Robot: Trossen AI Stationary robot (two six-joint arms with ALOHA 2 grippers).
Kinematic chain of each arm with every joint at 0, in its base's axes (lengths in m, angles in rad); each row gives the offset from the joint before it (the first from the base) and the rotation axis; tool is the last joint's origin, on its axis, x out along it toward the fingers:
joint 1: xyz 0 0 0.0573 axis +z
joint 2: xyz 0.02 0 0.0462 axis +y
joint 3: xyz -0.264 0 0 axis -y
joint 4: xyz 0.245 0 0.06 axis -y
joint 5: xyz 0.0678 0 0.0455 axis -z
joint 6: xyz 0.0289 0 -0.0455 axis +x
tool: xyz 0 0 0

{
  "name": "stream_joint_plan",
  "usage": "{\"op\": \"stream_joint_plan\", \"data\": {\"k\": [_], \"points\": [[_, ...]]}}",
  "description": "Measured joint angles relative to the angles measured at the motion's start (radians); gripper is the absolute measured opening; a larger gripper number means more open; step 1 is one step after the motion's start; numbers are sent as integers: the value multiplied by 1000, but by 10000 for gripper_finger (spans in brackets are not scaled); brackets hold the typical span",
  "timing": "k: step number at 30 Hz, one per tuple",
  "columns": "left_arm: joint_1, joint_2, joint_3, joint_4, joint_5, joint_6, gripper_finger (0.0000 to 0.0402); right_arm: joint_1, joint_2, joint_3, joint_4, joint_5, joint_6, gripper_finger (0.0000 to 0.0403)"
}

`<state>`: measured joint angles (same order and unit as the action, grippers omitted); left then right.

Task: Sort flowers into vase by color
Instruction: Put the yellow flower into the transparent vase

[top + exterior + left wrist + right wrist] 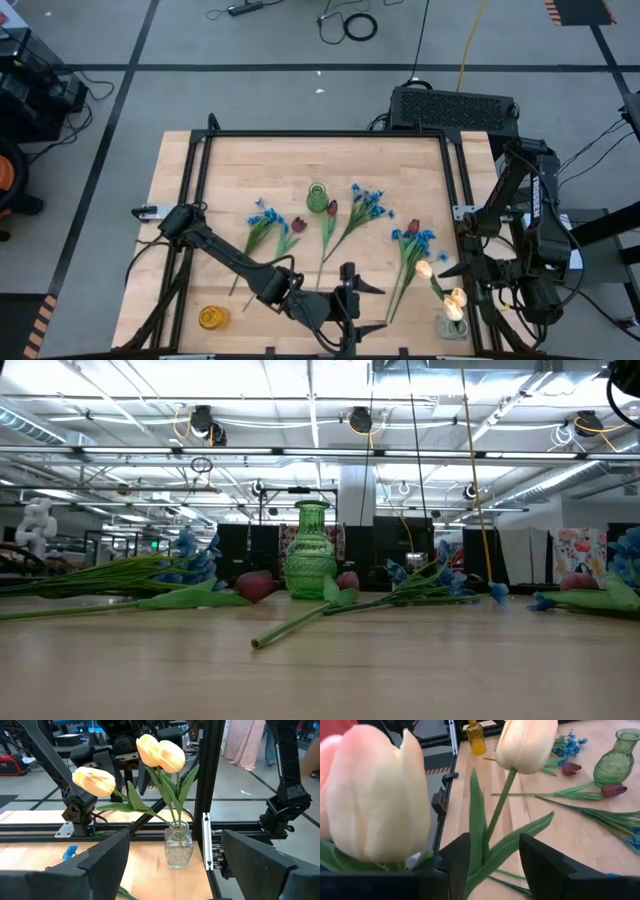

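A small clear vase [178, 846] at the table's near right corner holds three cream-yellow tulips [161, 751], stems in its mouth; one tulip [424, 268] leans out to the left. My right gripper [492, 852] is open just above the vase, and a tulip stem [499, 800] and leaf rise between its fingers. My left gripper [175, 837] hangs open above the table's near middle, pointing level at the clear vase from a distance. Blue flowers [370, 200] and dark red tulips [298, 225] lie flat around a green vase [317, 197]. My right gripper has the leaning tulip's stem and leaf [482, 845] standing between its open fingers. The leaf runs close to one finger [457, 860], and I cannot tell whether they touch.
An amber vase [212, 318] stands at the near left. A black frame [207, 795] runs round the tabletop, with one upright post right beside the clear vase. Flower stems lie between my left gripper and the clear vase.
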<state>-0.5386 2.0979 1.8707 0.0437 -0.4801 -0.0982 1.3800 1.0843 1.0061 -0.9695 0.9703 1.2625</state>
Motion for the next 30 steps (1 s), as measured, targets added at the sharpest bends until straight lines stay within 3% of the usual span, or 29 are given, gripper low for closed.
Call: {"op": "stream_joint_plan", "data": {"k": [15,30], "points": [[30,8,-12,3,0,-34,322,-35,32,0,39,-10,-12,178],[29,9,-14,8,0,-26,322,-37,31,2,40,-39,-21,34]]}}
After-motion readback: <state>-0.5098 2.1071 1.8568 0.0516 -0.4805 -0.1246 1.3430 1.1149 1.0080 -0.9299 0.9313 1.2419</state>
